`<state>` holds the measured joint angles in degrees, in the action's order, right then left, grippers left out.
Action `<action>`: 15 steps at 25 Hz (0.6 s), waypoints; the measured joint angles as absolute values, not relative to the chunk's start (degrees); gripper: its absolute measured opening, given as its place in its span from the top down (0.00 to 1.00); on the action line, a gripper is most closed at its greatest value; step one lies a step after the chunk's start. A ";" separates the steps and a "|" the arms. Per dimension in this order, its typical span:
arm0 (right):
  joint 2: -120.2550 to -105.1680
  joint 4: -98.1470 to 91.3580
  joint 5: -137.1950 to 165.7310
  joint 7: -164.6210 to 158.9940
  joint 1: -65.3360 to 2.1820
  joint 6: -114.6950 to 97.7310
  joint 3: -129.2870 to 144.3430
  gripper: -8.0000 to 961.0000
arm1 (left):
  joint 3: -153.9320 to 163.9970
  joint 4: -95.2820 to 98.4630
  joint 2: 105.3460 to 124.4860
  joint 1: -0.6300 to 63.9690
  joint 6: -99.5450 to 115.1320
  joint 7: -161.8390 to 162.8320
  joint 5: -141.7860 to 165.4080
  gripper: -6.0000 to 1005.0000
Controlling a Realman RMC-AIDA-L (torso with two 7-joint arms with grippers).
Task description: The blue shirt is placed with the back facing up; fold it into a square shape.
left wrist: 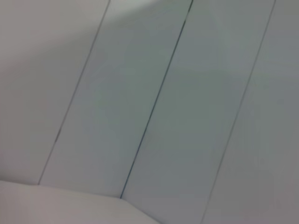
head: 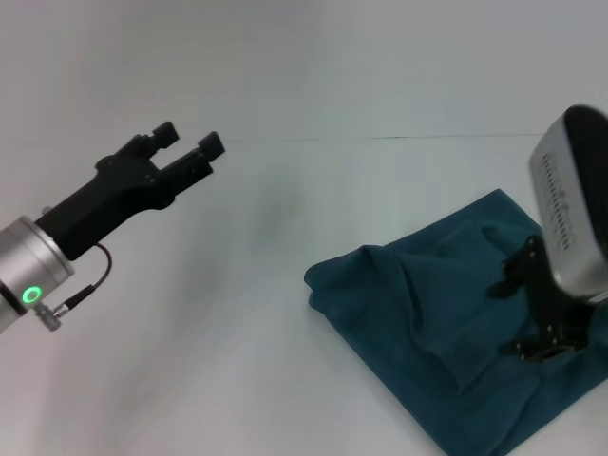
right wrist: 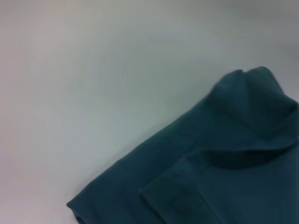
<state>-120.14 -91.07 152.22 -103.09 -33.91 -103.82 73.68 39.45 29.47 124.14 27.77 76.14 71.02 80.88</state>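
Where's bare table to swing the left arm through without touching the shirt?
Bare table runs from the left gripper, fingers open and raised, across to the blue shirt. The near right is crowded: the right gripper hangs over the shirt.

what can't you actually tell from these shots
- Blue shirt: its near and right parts run off the head view's edge, so its folded outline is unknown.
- Right end effector: over the shirt in the head view; whether it grips is unclear.
- Left end effector: raised and open; the left wrist view shows only pale panels.
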 joint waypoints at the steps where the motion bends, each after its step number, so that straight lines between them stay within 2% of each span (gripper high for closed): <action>1: -120.15 -90.94 152.25 -102.72 -33.76 -103.30 74.83 0.33 | 39.05 29.48 124.12 27.65 76.28 71.02 80.87 0.12; 15: -120.09 -83.54 153.11 -100.47 -37.33 -100.90 83.82 0.33 | 37.02 29.35 124.37 25.86 78.44 70.16 80.76 0.12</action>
<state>-120.09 -83.55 153.11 -100.47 -37.33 -100.90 83.82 37.02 29.35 124.37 25.86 78.44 70.16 80.76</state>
